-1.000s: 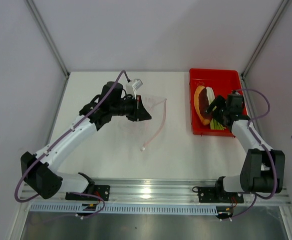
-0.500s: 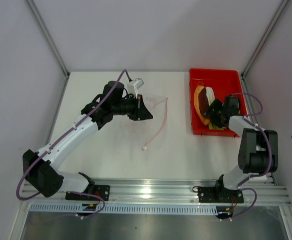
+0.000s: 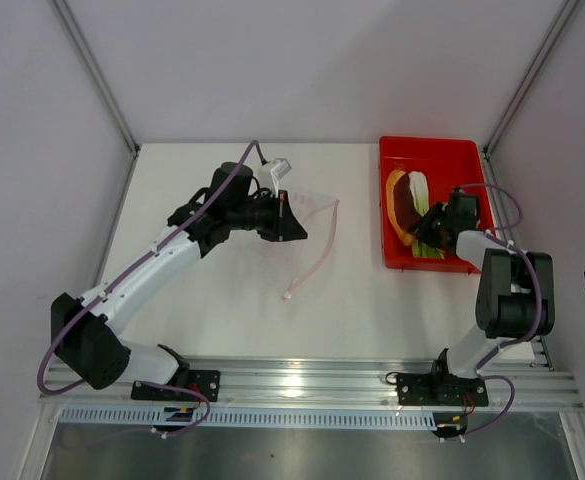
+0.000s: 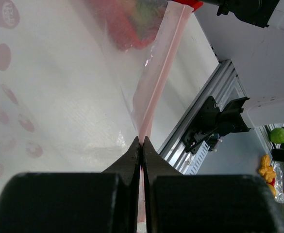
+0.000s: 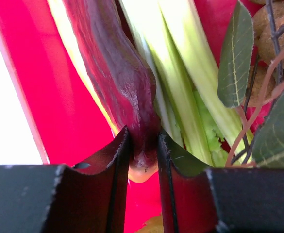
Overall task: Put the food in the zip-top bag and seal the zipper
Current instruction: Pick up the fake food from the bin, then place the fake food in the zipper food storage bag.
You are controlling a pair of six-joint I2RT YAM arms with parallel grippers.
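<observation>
right gripper (image 5: 142,141) pinching dark-red wedge (image 5: 117,73) tip in red tray (image 3: 442,150), left gripper (image 4: 142,144) clamped on zipper (image 4: 163,53)

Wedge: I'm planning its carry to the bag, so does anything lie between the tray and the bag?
Nothing visible lies there: the table between tray and bag is bare. Only the tray's left wall must be cleared. The right tool holds the wedge by its end, leek alongside; the left tool pinches the bag's zipper.

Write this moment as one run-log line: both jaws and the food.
left jaws: shut on zipper of zip-top bag | right jaws: shut on wedge in red tray | stalk: beside wedge
</observation>
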